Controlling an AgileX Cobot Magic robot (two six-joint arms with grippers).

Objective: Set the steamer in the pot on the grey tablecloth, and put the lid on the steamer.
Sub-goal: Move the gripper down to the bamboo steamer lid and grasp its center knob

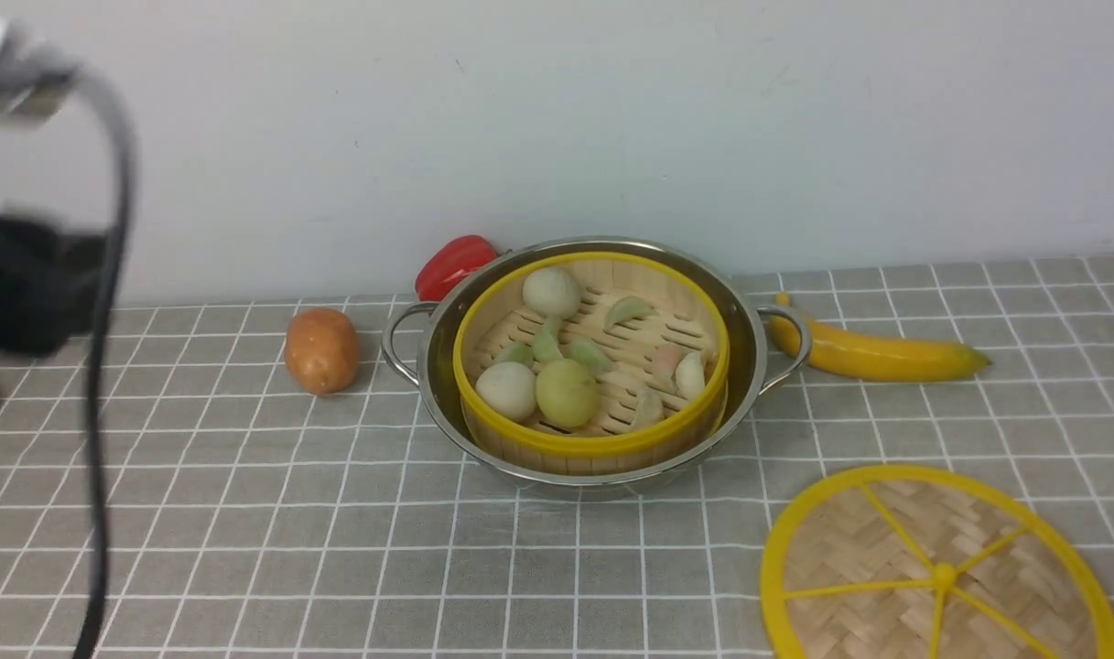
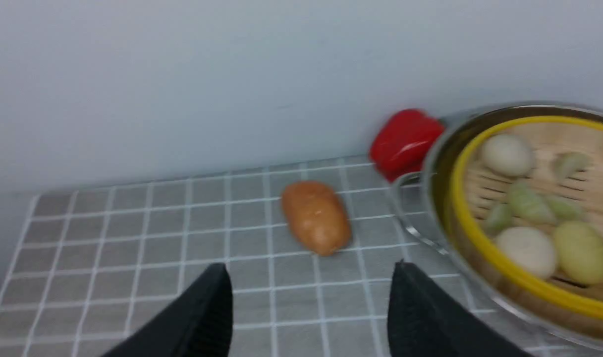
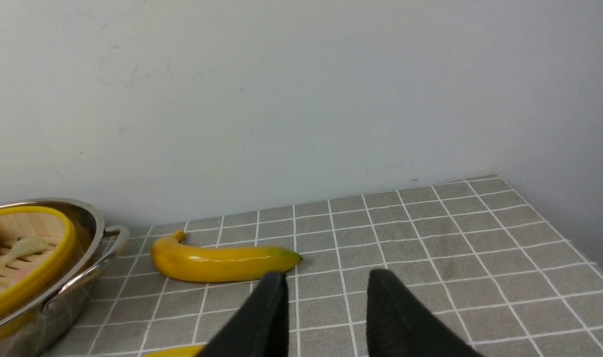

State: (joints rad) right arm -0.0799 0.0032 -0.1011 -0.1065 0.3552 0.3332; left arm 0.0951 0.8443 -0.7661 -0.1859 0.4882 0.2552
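Sitting inside the pot [image 1: 751, 340] at the centre of the frame, the steamer [image 1: 593, 447] carries food [image 1: 566, 392]; the lid [image 1: 886, 540] lies flat on the cloth [image 1: 245, 513] at lower right, apart from the pot; the left tool [image 2: 310, 270] stands wide and empty; the right tool [image 3: 326, 275] is parted too, holding nothing.

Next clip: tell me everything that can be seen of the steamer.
The steamer is a round bamboo basket with a thick yellow rim, upright slat wall and slatted floor. It sits upright inside the steel pot, slightly narrower than it. Round buns and small dumplings, white, green and pinkish, lie on its floor. It is uncovered; the lid lies apart on the cloth.
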